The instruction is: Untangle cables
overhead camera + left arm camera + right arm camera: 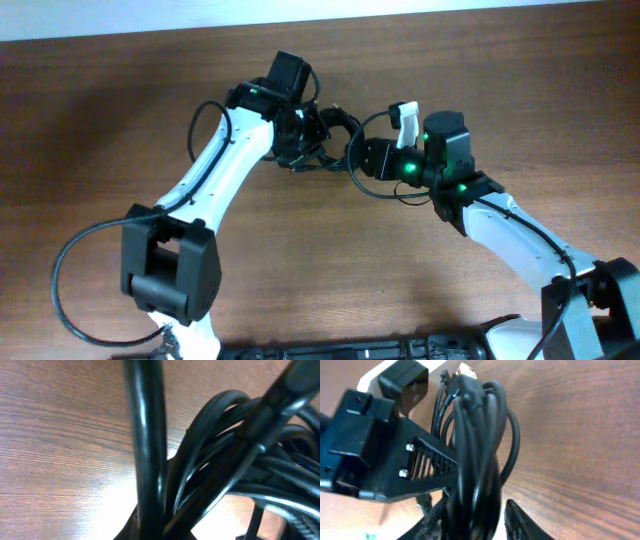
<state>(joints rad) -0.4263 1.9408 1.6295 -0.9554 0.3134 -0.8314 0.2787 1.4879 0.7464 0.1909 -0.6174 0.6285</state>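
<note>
Black cables (325, 140) are still sitting bunched together between both arms near the table's (100, 120) far middle, wound into a coil. The right gripper (470, 515) is closing on the bundle. The left gripper (300, 135) is holding it, its fingers shut on the cables.

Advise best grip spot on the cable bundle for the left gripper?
Judging loosely: take one outer loop of the cables where it bows clear of the bunch, approaching from the open table side. The core strands overlap tightly, so pinching there would likely catch several at once.
</note>
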